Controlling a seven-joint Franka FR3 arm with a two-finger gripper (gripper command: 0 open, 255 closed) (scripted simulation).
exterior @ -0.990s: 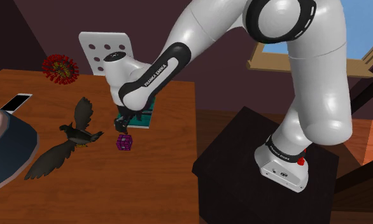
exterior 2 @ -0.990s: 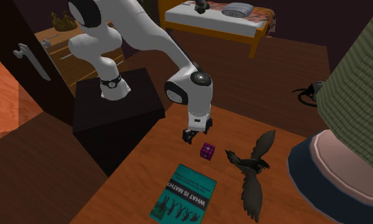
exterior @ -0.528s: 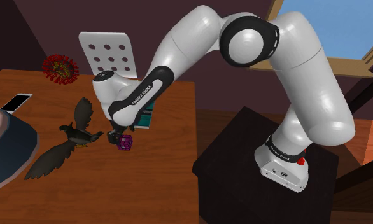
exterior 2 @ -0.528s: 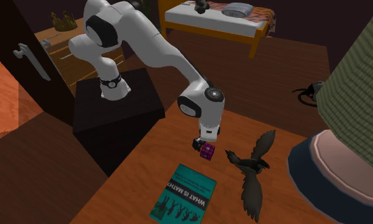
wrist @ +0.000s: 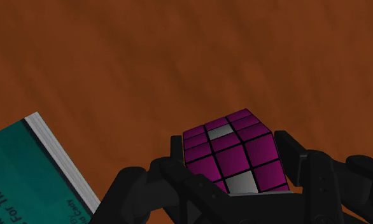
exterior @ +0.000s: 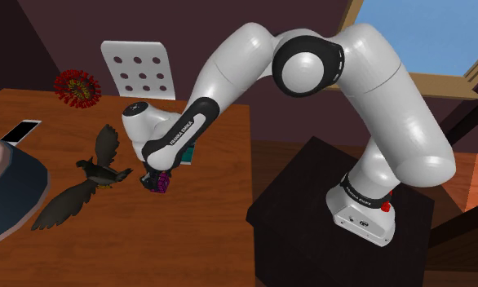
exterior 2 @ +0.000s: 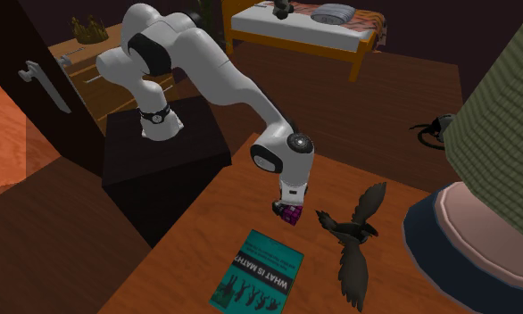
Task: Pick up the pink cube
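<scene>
Gripper clamped on cube: fingers flush vs two opposite sides, no gap seen. Cube rests on table, btwn book & bird, nearer the stand-side edge. Prob. light, rigid, not fragile. Smooth tiles, so maybe slippery. Best hold is on flat opposite faces, centred, not corners, w/ firm squeeze.

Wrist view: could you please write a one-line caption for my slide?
Black gripper clasping the magenta cube on a brown table, a teal book lying nearby.
</scene>
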